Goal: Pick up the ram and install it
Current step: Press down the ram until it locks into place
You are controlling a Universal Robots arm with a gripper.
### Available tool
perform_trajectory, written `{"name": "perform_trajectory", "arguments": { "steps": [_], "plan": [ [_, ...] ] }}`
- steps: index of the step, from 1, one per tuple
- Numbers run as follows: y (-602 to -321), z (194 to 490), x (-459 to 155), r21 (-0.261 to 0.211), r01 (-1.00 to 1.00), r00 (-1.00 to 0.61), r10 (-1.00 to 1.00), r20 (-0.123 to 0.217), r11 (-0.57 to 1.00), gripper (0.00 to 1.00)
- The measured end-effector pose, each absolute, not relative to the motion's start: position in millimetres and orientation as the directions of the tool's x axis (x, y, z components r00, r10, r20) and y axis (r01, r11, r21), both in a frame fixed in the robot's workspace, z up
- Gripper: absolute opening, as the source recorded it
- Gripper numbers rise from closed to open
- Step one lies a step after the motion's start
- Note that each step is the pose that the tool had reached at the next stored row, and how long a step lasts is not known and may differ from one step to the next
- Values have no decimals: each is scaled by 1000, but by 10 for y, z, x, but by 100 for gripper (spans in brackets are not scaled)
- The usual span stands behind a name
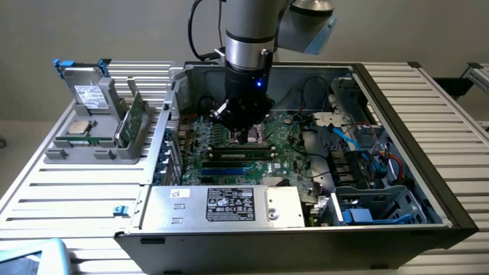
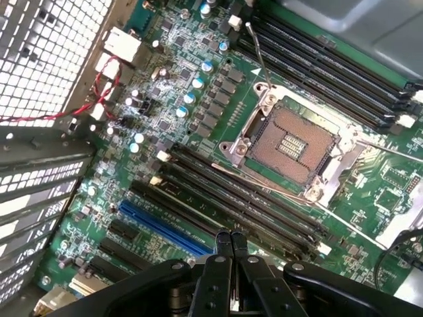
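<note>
**We hover closed and empty over the board**

On the exterior view's left, a thin green stick (likely the ram) stands in the grey rack; our tool, pinched shut on nothing, hangs over the memory slots and could scrape them; the power supply label is unreadable.

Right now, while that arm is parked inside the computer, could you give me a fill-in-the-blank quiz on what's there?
1. The gripper has its jaws ___, not open, with nothing between them.
2. It hangs inside the opened computer case, above the green ___.
3. Beside the black slots lies one long slot coloured ___.
4. The square processor socket is ___: no chip sits in it.

Missing words: shut; motherboard; blue; empty.
</note>
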State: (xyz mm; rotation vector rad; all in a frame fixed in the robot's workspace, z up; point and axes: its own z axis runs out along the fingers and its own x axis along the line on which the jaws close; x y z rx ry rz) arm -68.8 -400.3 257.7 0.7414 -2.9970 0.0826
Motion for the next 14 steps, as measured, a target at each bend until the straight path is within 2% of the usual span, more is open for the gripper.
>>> {"name": "perform_trajectory", "arguments": {
  "steps": [14],
  "plan": [
    [-4003,2574,-688,-54,-297,-955,-296,29,953,11]
  ]
}}
